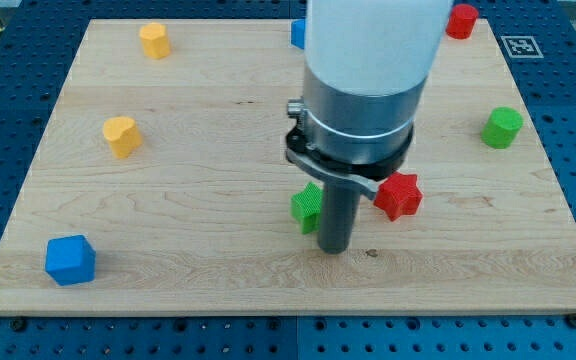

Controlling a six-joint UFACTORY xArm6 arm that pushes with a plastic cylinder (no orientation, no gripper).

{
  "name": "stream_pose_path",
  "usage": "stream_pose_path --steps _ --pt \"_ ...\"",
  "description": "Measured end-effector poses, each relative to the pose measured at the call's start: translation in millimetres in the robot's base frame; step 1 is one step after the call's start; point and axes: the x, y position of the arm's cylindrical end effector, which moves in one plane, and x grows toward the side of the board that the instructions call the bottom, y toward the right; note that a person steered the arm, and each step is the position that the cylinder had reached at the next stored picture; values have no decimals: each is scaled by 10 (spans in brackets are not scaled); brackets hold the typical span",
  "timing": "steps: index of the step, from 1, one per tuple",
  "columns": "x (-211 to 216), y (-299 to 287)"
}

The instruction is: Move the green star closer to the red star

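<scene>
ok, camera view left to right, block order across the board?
blue cube → yellow block → yellow block → green star → my tip → red star → red block → green cylinder

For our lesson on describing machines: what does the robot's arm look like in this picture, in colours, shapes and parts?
The arm comes in from the view's top as a wide, pale white-grey cylinder. Below it sits a darker metallic grey ring section, then a black clamp-like collar with a light edge. From that hangs a straight, dark grey round rod ending in my tip. No cables, markings or hand show.

Green star (307,205), red star (399,195), pale wood board (218,150)
</scene>
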Motion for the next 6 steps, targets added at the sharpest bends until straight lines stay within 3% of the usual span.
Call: stream_pose_path --steps 1,3,5,6 --pt "49 -541" --pt "-209 -623" --pt "-218 43" --pt "-218 73"
